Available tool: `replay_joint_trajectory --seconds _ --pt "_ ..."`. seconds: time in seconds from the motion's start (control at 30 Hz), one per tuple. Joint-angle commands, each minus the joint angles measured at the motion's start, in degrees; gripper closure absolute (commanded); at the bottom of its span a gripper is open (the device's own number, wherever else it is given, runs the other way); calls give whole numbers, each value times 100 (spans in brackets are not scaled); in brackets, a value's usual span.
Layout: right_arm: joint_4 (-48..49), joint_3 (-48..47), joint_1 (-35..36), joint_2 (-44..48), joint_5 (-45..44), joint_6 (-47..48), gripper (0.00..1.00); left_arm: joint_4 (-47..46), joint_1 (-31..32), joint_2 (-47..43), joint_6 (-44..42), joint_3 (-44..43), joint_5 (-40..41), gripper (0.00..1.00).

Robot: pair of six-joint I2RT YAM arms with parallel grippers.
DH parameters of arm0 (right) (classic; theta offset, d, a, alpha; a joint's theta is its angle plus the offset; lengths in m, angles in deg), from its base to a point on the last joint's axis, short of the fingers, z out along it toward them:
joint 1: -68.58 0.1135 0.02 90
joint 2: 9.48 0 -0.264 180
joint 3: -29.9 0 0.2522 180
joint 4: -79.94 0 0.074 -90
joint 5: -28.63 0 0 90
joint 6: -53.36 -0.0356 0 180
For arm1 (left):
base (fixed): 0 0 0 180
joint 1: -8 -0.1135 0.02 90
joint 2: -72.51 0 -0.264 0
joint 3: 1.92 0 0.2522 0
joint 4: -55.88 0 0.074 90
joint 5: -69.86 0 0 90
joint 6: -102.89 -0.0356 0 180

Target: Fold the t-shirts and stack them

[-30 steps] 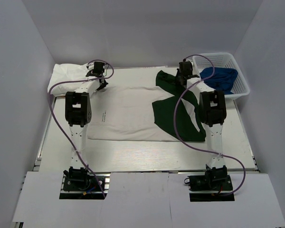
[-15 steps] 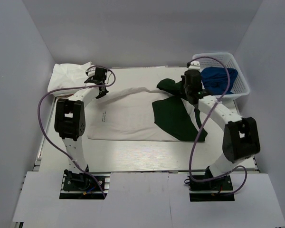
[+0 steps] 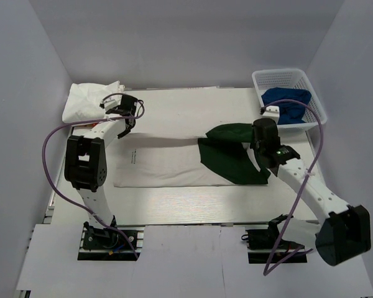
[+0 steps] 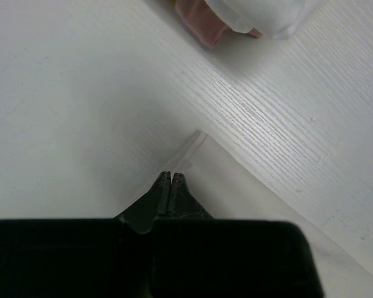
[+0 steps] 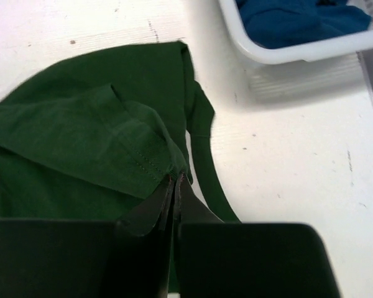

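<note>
We log t-shirt [image 3: 168, 162]: soft matt cloth, lightly creased | bench [image 3: 193, 202]: matt, fine wood grain | basket [image 3: 280, 72]: smooth plastic, slight sheen

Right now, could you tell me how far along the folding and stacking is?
Done: a white bundle lies at the far-left corner, apparently a finished shirt. In hand: the left hand pinches the white edge and the right hand the green edge of the spread t-shirt, mid-fold. Left: completing this fold, stacking it on the bundle, perhaps the blue cloth in the basket.
</note>
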Motion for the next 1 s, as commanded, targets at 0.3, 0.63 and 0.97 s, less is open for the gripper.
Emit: replay_joint_trajectory --seconds 0.3,0.63,0.97 --pt "-566 72 26 965 -61 -230 100 322 -49 -364 64 -513 539 100" --pt "-759 378 36 1466 158 -353 100 566 -40 -539 326 -163 679 100" --pt "-1172 1582 53 1220 1222 -1258 88 1796 -92 58 1468 357 556 43"
